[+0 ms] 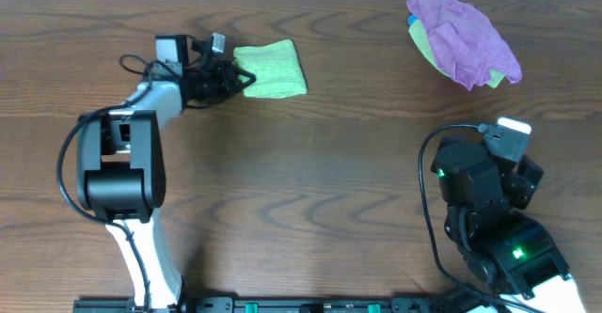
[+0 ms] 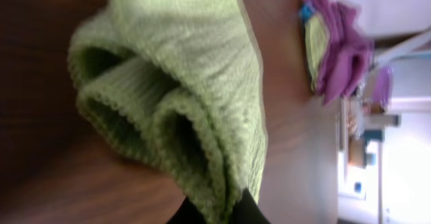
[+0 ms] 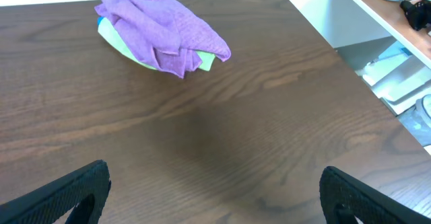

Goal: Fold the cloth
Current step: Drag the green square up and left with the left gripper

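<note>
The left gripper [image 1: 232, 80] is pinching the left edge of the lime-green terry cloth [image 1: 273, 70], and its dark fingers [image 2: 250, 212] are clamping the doubled layers. The cloth is hanging folded from the gripper above the dark brown wooden table [image 1: 329, 191], toward the far left. The right gripper [image 3: 215, 197] is hovering over bare wood with its jaws spread wide, holding nothing. It is well apart from the crumpled purple cloth [image 3: 161, 29], which is resting on a yellow-green cloth [image 3: 138, 54].
</note>
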Controlling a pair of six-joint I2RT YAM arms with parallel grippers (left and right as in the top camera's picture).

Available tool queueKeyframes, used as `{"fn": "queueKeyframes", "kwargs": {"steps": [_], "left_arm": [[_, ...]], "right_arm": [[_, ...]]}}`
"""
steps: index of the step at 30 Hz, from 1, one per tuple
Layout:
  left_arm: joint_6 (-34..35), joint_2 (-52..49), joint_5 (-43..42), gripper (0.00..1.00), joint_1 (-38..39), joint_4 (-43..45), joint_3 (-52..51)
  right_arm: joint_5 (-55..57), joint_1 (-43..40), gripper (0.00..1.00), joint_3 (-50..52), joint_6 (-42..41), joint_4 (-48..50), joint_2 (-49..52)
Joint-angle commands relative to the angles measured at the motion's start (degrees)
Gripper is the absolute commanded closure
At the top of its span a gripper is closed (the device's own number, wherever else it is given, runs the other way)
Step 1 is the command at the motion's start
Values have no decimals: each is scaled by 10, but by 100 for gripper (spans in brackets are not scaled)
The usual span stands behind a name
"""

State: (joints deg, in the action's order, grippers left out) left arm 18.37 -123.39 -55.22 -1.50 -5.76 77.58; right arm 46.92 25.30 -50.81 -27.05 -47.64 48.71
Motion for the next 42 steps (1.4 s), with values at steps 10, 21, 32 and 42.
{"fn": "queueKeyframes", "kwargs": {"steps": [10, 21, 32, 42], "left_arm": [[-306, -7, 133, 94, -31, -254, 148], [-350, -7, 173, 94, -99, -272, 153], [-382, -19, 222, 94, -122, -281, 190], [-405, -81, 248, 94, -145, -337, 289]], "right_arm": [[4, -4, 1, 3, -12, 1, 0], [4, -4, 1, 3, -12, 1, 0], [4, -4, 1, 3, -12, 1, 0], [4, -4, 1, 3, -12, 1, 0]]}}
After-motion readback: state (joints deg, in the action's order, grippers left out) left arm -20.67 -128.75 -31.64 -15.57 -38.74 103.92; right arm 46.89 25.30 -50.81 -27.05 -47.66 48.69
